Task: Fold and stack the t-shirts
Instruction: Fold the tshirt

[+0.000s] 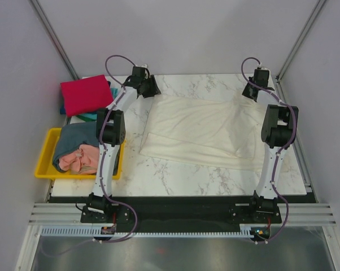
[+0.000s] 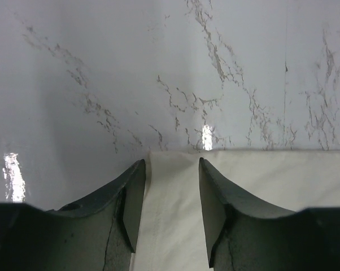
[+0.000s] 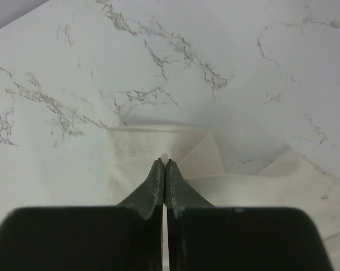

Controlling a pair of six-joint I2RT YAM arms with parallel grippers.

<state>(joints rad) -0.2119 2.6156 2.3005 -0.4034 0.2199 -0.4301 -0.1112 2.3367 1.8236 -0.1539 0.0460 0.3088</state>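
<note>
Cream-white t-shirt (image 1: 199,133) is spread flat on the tabletop (image 1: 204,176), from about the middle across toward the right edge, with its far hem close to the far edge. There are a few shallow wrinkles and the near hem runs slightly skewed. The left jaws are at its far-left corner. In the left wrist view they stand apart and straddle the cloth's edge, with fabric lying between them but nothing clamped. The right jaws are at the far-right corner. In the right wrist view they are pressed tip to tip on a turned-over flap of the same shirt, and a small ridge of cloth rises right at the tips, so I read it as pinched. Red t-shirt (image 1: 85,95) sits folded at the far-left corner on top of the teal t-shirt (image 1: 62,106), which shows only a sliver at the edges. Yellow tray (image 1: 43,169) sits along the left edge toward the near-left corner. The slate grey-blue t-shirt (image 1: 74,140) is bunched in it, with the salmon pink t-shirt (image 1: 84,159) crumpled against its near side, the two touching. From the top view, the left arm (image 1: 108,152) crosses over the tray's right rim.
</note>
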